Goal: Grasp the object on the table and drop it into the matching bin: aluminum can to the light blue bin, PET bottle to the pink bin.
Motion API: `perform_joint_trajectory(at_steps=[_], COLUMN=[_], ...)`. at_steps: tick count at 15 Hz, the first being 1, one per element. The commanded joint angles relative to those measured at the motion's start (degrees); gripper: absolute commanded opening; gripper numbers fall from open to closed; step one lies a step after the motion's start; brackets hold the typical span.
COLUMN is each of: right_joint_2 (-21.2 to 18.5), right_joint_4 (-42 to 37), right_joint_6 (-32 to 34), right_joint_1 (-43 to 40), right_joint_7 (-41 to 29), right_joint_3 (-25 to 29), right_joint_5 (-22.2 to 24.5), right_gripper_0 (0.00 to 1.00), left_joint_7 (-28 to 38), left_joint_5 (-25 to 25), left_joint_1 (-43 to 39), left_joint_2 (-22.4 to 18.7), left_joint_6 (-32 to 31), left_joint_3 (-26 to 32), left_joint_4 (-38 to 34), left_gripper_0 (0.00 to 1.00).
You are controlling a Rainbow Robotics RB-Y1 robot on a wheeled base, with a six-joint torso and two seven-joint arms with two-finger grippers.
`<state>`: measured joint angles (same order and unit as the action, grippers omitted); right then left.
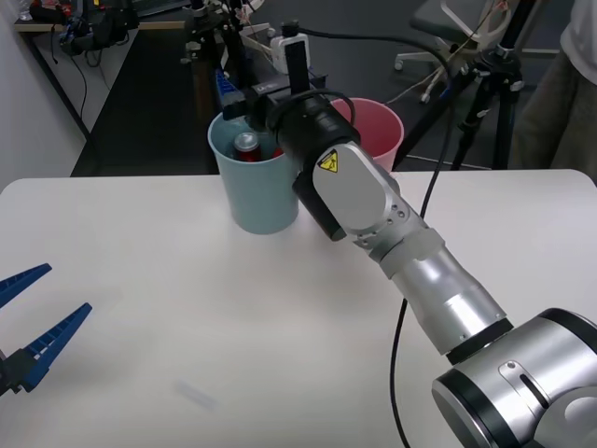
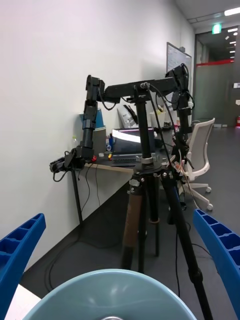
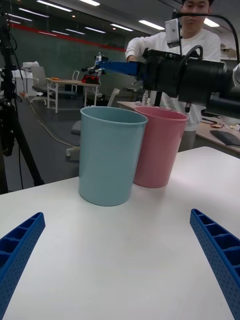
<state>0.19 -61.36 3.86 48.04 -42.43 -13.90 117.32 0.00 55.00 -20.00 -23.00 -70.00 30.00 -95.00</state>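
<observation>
The red aluminum can (image 1: 246, 145) sits inside the light blue bin (image 1: 254, 187), its silver top showing below the rim. The pink bin (image 1: 375, 131) stands touching the blue one on its right, at the white table's (image 1: 187, 308) far edge. My right gripper (image 1: 224, 93) hovers above the blue bin; in the right wrist view its fingers (image 2: 20, 245) are spread open and empty over the bin's rim (image 2: 115, 290). My left gripper (image 1: 67, 289) hovers open above the table's near left, facing the light blue bin (image 3: 111, 155) and the pink bin (image 3: 157, 147).
A black tripod (image 1: 487, 89) stands beyond the table's far right, and another tripod (image 2: 145, 200) rises right behind the blue bin. The right arm's (image 1: 410, 252) silver forearm crosses the table's middle right. Bare tabletop (image 3: 125, 250) lies between the left gripper and the bins.
</observation>
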Motion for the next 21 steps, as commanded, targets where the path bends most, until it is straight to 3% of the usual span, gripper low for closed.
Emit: perform_joint_trajectory(at_steps=[1, 5, 7, 9, 13, 17, 21], right_joint_2=[-0.4, -1.7, -3.7, -7.2, -15.3, -20.0, -20.3], right_joint_4=[-2.9, -16.0, -23.9, -32.1, -43.9, -49.1, -49.1], right_joint_6=[0.5, 7.9, 11.5, 14.5, 19.3, 31.8, 45.4], right_joint_1=[-1.5, -10.1, -16.3, -22.8, -35.0, -46.0, -53.3], right_joint_7=[0.6, 1.6, 2.7, 4.2, 14.8, 26.3, 32.5], right_joint_3=[0.3, 2.3, 2.6, 2.7, 5.1, 15.5, 28.6], right_joint_5=[-0.4, -0.8, -3.9, -8.2, -23.1, -38.0, -43.0], right_gripper_0=[1.0, 1.0, 1.0, 1.0, 1.0, 1.0, 1.0], left_joint_7=[0.0, 0.0, 0.0, 0.0, 0.0, 0.0, 0.0], left_joint_5=[0.0, 0.0, 0.0, 0.0, 0.0, 0.0, 0.0], left_joint_1=[0.0, 0.0, 0.0, 0.0, 0.0, 0.0, 0.0], left_joint_2=[0.0, 0.0, 0.0, 0.0, 0.0, 0.0, 0.0], left_joint_6=[0.0, 0.0, 0.0, 0.0, 0.0, 0.0, 0.0], left_joint_3=[0.0, 0.0, 0.0, 0.0, 0.0, 0.0, 0.0], left_joint_4=[0.0, 0.0, 0.0, 0.0, 0.0, 0.0, 0.0], left_gripper_0=[1.0, 1.0, 1.0, 1.0, 1.0, 1.0, 1.0])
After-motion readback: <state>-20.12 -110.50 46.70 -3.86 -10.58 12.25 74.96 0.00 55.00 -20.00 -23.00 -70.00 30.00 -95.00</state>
